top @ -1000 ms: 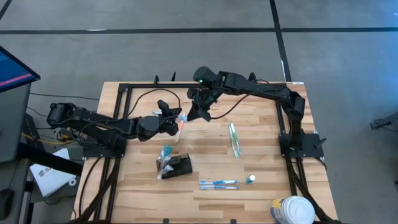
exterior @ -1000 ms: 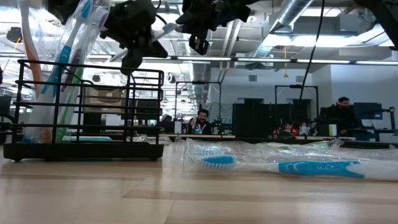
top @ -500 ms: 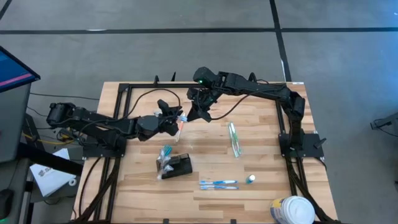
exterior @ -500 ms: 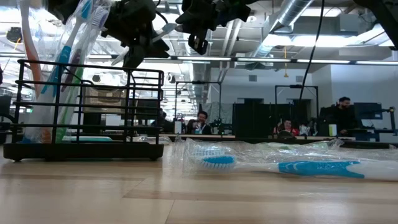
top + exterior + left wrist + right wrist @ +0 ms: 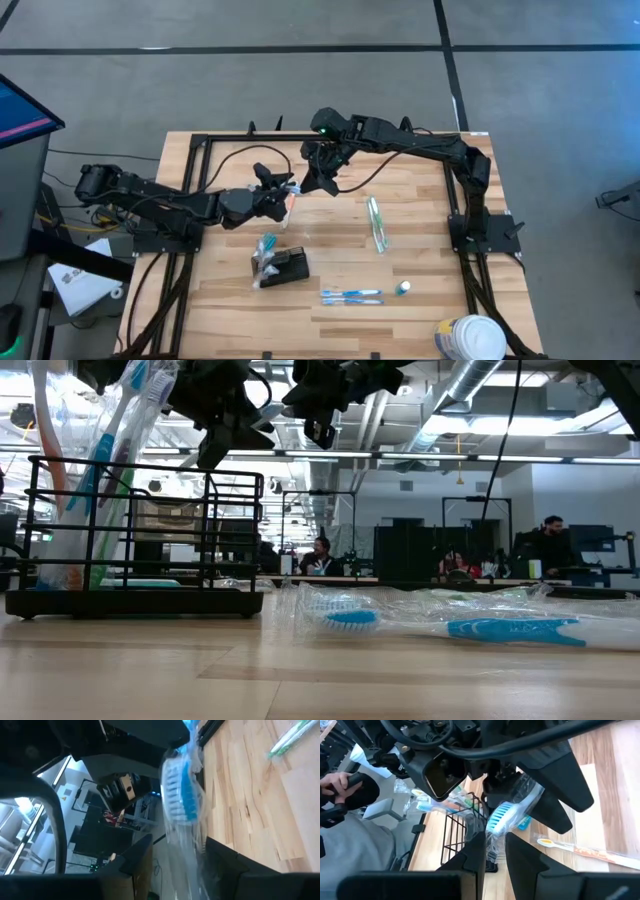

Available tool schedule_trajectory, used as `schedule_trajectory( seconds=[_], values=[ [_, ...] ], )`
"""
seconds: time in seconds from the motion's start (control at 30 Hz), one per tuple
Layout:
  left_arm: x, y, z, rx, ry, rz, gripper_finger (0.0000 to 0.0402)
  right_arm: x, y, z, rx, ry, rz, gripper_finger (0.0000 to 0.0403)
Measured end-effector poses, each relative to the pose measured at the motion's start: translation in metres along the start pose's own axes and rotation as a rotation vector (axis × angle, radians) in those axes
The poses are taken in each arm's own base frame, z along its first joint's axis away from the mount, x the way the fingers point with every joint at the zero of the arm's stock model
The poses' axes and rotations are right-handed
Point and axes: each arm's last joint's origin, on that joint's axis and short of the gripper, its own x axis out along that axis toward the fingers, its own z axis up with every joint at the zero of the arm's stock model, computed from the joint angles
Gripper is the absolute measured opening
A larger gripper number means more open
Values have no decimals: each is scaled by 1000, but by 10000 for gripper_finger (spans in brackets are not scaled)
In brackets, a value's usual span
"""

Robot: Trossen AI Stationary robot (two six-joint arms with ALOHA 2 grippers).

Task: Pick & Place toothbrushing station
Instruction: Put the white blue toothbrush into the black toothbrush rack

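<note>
Table (image 5: 420,205): pale wood planks, a black frame round the edge, both arms reaching in over the far half.
Left arm: stretched in from the left, its left gripper (image 5: 283,188) up in the air; fingers (image 5: 137,857) parted around a wrapped blue toothbrush (image 5: 181,795), and I can't say they're pressing on it.
Right arm: bent in from the right, right gripper (image 5: 318,180) just beside the left one; fingers (image 5: 475,851) clenched on the wrapped blue toothbrush (image 5: 502,815).
Tub (image 5: 470,338): white and round, on the near right corner.
Toothbrushing station (image 5: 284,267): there it is, the black wire holder standing on the table near the front, left of middle, with wrapped brushes (image 5: 110,420) poking up out of one end.
Loose brushes: a green one (image 5: 377,222) right of middle, a blue pair (image 5: 351,295) in front, just right of the station.
</note>
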Motion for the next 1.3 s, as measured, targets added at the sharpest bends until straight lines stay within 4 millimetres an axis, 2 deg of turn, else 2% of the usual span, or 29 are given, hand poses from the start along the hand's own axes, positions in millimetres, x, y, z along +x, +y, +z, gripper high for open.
schedule_trajectory(
  seconds=[0.53,0.7,0.93,1.3],
  values=[
    [-2,-1,2,-100,-14,-2,148,0,0,0,-16,-3,-3,64],
    [-2,-1,2,-114,-13,-2,108,0,0,0,-13,-3,-3,64],
    [-2,-1,2,-152,-13,-2,9,0,0,0,-13,-3,-3,64],
    [-2,-1,2,-151,-12,-2,2,0,0,0,-17,-1,-1,65]
  ],
)
